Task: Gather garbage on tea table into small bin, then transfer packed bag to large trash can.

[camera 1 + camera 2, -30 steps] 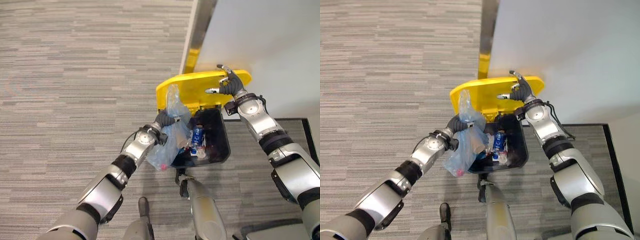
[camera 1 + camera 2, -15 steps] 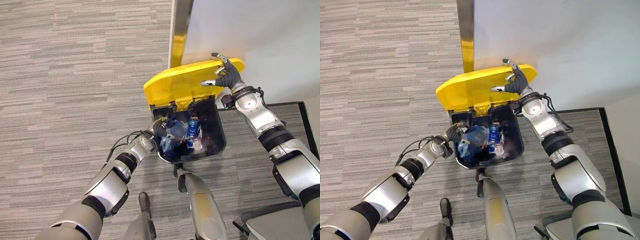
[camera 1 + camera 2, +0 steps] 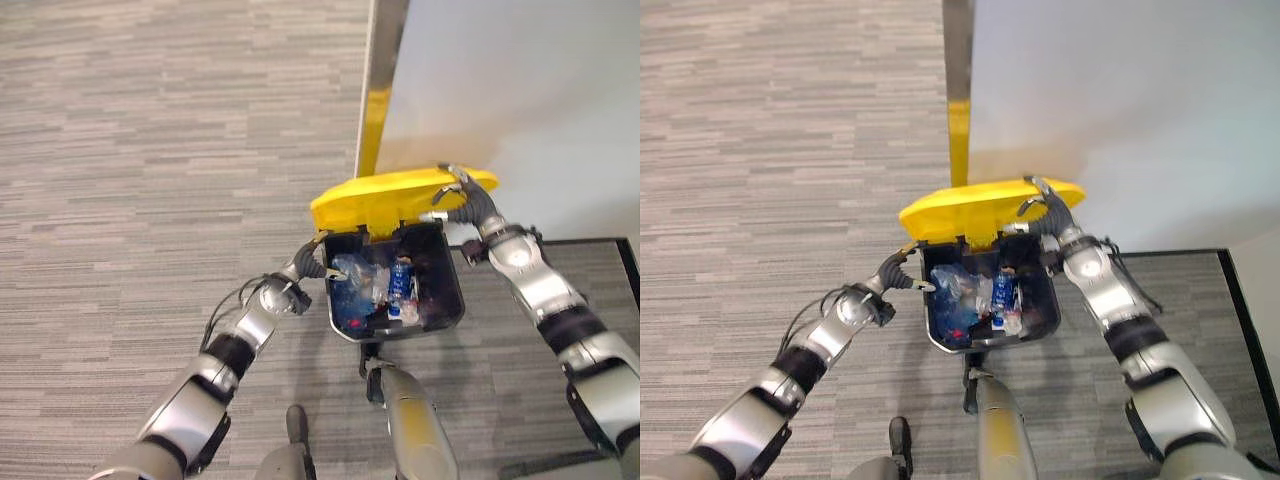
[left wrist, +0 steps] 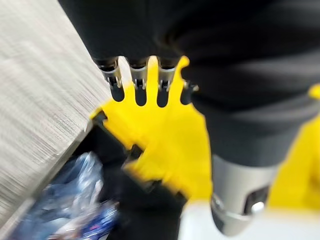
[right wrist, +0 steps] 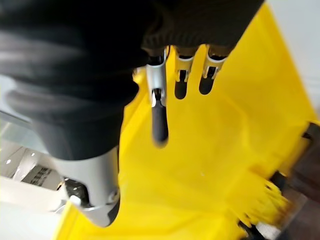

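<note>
Left eye view — bag (image 3: 357, 283) in bin (image 3: 444, 300), beside L hand (image 3: 306, 266).

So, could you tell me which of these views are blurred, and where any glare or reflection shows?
Left wrist view: motion-blurred, the bag smeared. Right wrist view: dark cover blurred, lid blurred too. Eye views: mostly sharp, with the lid's yellow reflected in the metal strip above the bin.

The large trash can (image 3: 440, 300) before me is black inside and outside, and its lid (image 3: 390, 190) is bright yellow. The packed bag (image 3: 358, 283) in it is pale blue and half transparent, with a dark blue bottle (image 3: 400, 276) beside it. The floor (image 3: 150, 150) is grey carpet with fine stripes. My left robot hand (image 3: 303, 266) and right robot hand (image 3: 462, 203) are silver with dark tips.
</note>
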You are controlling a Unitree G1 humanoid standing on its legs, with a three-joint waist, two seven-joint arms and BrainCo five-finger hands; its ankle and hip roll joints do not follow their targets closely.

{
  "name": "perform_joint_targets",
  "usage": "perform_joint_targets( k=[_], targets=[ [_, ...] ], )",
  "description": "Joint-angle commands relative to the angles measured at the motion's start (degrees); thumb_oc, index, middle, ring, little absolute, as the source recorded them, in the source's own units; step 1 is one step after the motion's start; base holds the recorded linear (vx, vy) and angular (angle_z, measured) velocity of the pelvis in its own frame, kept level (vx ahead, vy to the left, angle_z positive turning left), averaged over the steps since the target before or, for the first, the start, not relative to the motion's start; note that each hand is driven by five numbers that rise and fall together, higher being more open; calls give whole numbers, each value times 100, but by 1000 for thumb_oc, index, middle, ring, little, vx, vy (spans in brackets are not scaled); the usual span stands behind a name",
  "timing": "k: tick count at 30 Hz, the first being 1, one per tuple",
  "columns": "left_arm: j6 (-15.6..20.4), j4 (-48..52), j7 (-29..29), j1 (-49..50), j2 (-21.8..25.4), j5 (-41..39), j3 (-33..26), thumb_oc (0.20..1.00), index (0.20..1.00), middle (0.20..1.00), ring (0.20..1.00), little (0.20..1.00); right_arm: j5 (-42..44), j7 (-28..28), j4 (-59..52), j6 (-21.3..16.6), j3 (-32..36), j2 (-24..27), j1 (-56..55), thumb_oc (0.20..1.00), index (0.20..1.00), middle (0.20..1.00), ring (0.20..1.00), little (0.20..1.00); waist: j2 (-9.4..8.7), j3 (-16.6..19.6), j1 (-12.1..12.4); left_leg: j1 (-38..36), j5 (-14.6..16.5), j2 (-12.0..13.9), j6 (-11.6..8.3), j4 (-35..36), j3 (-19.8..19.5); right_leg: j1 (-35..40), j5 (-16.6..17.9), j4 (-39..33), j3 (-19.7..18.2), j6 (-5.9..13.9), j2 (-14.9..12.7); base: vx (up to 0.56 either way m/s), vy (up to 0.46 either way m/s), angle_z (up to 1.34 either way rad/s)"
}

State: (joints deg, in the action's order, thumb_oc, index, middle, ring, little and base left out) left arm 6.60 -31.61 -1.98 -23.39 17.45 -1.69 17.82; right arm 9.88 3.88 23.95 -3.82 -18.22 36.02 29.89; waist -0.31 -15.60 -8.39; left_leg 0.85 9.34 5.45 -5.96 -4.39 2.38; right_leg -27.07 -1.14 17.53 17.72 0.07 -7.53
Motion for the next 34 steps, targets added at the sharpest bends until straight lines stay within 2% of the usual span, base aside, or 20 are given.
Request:
perform_joint_targets(
  k=[1,3,4,6,7,9,10,11,12,13,14,15,16,17,18,20,22,23,25,34],
  targets=[
    [267,63,138,709,651,-571,-13,1000,1000,1000,1000,1000,-328,-140,142,-156,171,-99,-386,1000,1000,1000,1000,1000,-308,325,132,-1373,1326,35,154,-249,-62,-223,1530,-1543,-565,1080,-411,-87,63,-12],
    [236,135,263,1669,868,-666,-749,1000,1000,1000,1000,1000,-497,-272,-209,-142,729,-252,-1224,1000,1000,1000,1000,1000,-481,264,299,-1400,1537,-209,289,-734,-104,195,1538,-1792,-560,1172,-494,-165,110,-9],
    [234,140,263,1673,874,-666,-750,1000,1000,1000,1000,1000,-499,-273,-216,-139,732,-258,-1230,1000,1000,1000,1000,1000,-515,268,288,-1392,1514,-242,293,-726,-119,190,1551,-1800,-569,1173,-527,-231,135,-9],
    [182,23,333,2114,906,-697,-1195,1000,1000,1000,1000,1000,-618,-302,-391,-133,1044,-354,-1683,1000,1000,1000,1000,1000,-557,207,369,-1335,1546,-397,385,-878,-109,364,1461,-1943,-459,1220,-542,-262,141,-14],
    [172,-172,319,2394,900,-677,-1504,1000,1000,1000,1000,1000,-666,-328,-509,-134,1293,-427,-2056,1000,1000,1000,1000,1000,-605,201,388,-1333,1420,-557,432,-817,-75,393,1363,-1994,-303,1242,-589,-371,214,-20],
    [146,-293,266,2657,900,-740,-1851,1000,1000,1000,1000,1000,-793,-363,-606,-113,1449,-500,-2334,1000,1000,1000,1000,1000,-566,141,355,-1357,1240,-622,521,-685,42,307,1394,-1761,-250,1285,-638,-369,203,-19],
    [131,-304,245,2822,927,-692,-2004,1000,1000,1000,1000,1000,-877,-418,-738,-120,1585,-496,-2619,1000,1000,1000,1000,1000,-521,96,344,-1205,923,-686,598,-525,41,332,1108,-1251,-388,1263,-602,-374,176,-20],
    [106,-312,270,3000,914,-698,-2137,1000,1000,1000,1000,1000,-891,-453,-774,-82,1747,-560,-2900,1000,1000,1000,1000,1000,-489,105,368,-1074,848,-737,666,-518,26,436,1017,-990,-476,1192,-575,-472,200,-24],
    [59,-342,274,3110,909,-690,-2191,1000,1000,1000,1000,1000,-919,-475,-843,-103,1841,-619,-3127,1000,1000,1000,1000,1000,-476,155,387,-910,629,-824,764,-414,-12,485,914,-425,-698,1085,-535,-247,98,-24],
    [59,-342,274,3111,909,-690,-2190,1000,1000,1000,1000,1000,-919,-475,-844,-102,1841,-620,-3128,1000,1000,1000,1000,1000,-481,160,387,-905,626,-829,765,-412,-11,475,912,-420,-702,1085,-539,-333,128,-22],
    [17,-422,299,3385,843,-644,-2384,1000,1000,1000,1000,1000,-967,-502,-746,-92,2112,-765,-3618,1000,1000,1000,1000,1000,-336,272,409,-726,323,-767,852,-20,33,750,534,529,-1021,928,-358,-201,79,-19],
    [16,-419,299,3389,846,-644,-2383,1000,1000,1000,1000,1000,-968,-503,-752,-90,2115,-769,-3626,1000,1000,1000,1000,1000,-351,294,415,-706,296,-782,853,-4,39,723,551,520,-1033,926,-368,-407,85,-18],
    [-51,-453,311,3487,872,-544,-2500,1000,1000,1000,1000,1000,-1077,-540,-521,-47,2182,-906,-3926,1000,1000,1000,1000,1000,-229,437,445,-480,-40,-705,883,233,-6,1034,160,1208,-1241,881,-96,-248,-15,-8],
    [-77,-442,281,3546,872,-561,-2516,1000,1000,1000,1000,1000,-1145,-468,-418,-41,2191,-902,-3928,1000,1000,1000,1000,1000,-250,479,510,-424,-86,-699,854,262,30,1298,9,1125,-1240,845,-58,-245,-14,3],
    [-78,-441,281,3546,873,-561,-2517,1000,1000,1000,1000,1000,-1145,-467,-415,-43,2191,-904,-3925,1000,1000,1000,1000,1000,-243,489,512,-409,-101,-690,852,267,32,1295,38,1092,-1237,841,-47,-120,-90,-7],
    [-59,-424,292,3551,853,-487,-2490,1000,1000,1000,1000,1000,-1054,-458,-70,3,2125,-965,-3834,1000,1000,1000,1000,1000,-367,699,695,-220,-235,-713,765,447,112,2003,-405,96,-1128,751,76,-134,-167,-34],
    [-44,-413,266,3581,814,-528,-2510,1000,1000,1000,1000,1000,-1007,-446,48,-13,2089,-979,-3752,1000,1000,1000,1000,1000,-393,737,739,-128,-301,-686,727,426,199,2125,-354,-269,-1142,747,151,-104,-128,-42],
    [-25,-383,240,3590,792,-630,-2491,1000,1000,1000,1000,1000,-893,-442,170,3,2027,-941,-3651,1000,1000,1000,1000,1000,-402,783,763,30,-470,-592,621,437,299,2296,-294,-945,-1276,738,319,-105,-139,-50],
    [-17,-404,282,3619,796,-621,-2473,1000,1000,1000,1000,1000,-823,-446,158,-6,2084,-854,-3679,1000,1000,1000,1000,1000,-402,853,768,33,-551,-554,560,560,366,2444,-219,-1371,-1296,698,367,-79,-133,-86],
    [-44,-592,404,3604,761,-614,-2331,1000,1000,1000,1000,1000,-610,-384,801,6,2057,-751,-3569,1000,1000,1000,1000,1000,-340,947,707,-89,-728,-454,414,701,388,2819,-57,-2000,-1239,612,470,-6,-55,-10]
  ],
)
